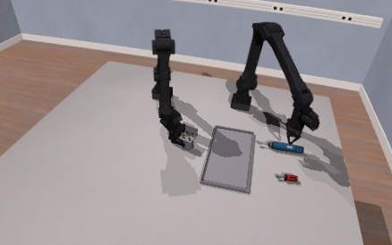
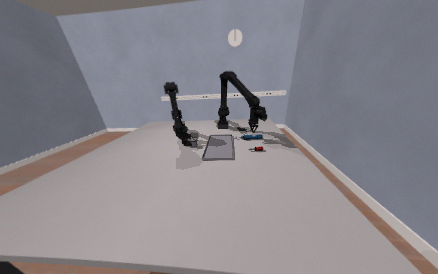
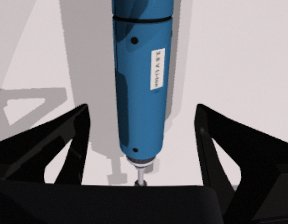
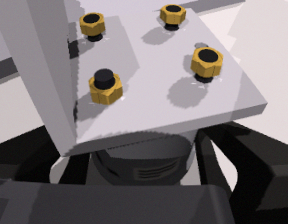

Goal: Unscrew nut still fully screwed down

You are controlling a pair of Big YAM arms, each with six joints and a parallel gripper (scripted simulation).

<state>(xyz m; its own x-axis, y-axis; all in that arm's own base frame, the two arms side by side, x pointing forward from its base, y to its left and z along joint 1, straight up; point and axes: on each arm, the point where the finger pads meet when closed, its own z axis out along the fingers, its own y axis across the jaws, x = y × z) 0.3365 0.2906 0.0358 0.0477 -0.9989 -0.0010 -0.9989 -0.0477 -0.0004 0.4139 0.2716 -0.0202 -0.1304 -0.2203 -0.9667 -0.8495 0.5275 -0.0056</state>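
Observation:
The joint module (image 1: 186,143) stands on the table left of the tray. In the right wrist view its grey bracket (image 4: 155,76) carries several yellow nuts (image 4: 104,86) on studs; I cannot tell which one sits lowest. My right gripper (image 4: 143,113) is shut on the module's dark round body (image 4: 143,156) just under the bracket, and it shows in the top view (image 1: 175,135). The dark blue nut driver (image 1: 286,147) lies flat on the table. My left gripper (image 1: 292,138) hangs just above it, open, with the barrel (image 3: 143,63) between the fingers and a gap on each side.
A flat grey tray (image 1: 229,157) lies between the module and the driver. A small red and black tool (image 1: 288,177) lies on the table in front of the driver. The arm bases stand at the far side of the table.

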